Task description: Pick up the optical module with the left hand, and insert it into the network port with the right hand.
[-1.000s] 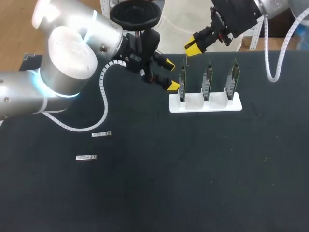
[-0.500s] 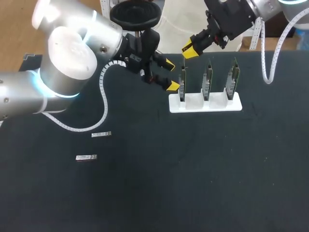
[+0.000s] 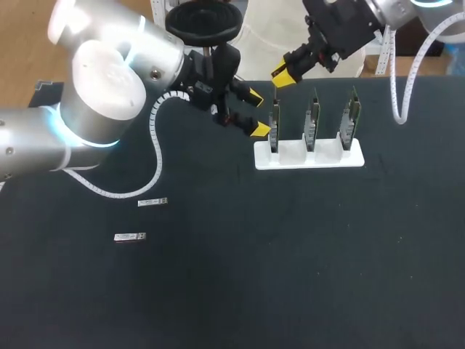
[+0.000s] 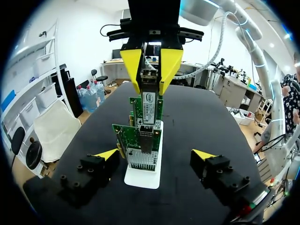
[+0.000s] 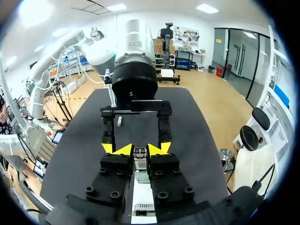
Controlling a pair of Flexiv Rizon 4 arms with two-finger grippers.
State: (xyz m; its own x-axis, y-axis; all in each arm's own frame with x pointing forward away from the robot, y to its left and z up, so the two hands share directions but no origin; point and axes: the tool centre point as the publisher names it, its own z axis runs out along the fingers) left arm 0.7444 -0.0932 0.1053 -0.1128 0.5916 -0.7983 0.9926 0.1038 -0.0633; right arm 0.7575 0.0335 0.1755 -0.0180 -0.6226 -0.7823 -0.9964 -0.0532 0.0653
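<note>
Right gripper [image 5: 140,149] is closed narrowly on an optical module [image 5: 140,158], pinched between its yellow tips and held lengthwise above the leftmost of three network cards [image 3: 274,125], which stand upright in a white holder [image 3: 309,156]. Left gripper [image 3: 256,113] hangs just beside that card, fingers spread wide and holding nothing. Two spare modules [image 3: 152,202] lie well apart from the holder on the black table [image 3: 290,254].
</note>
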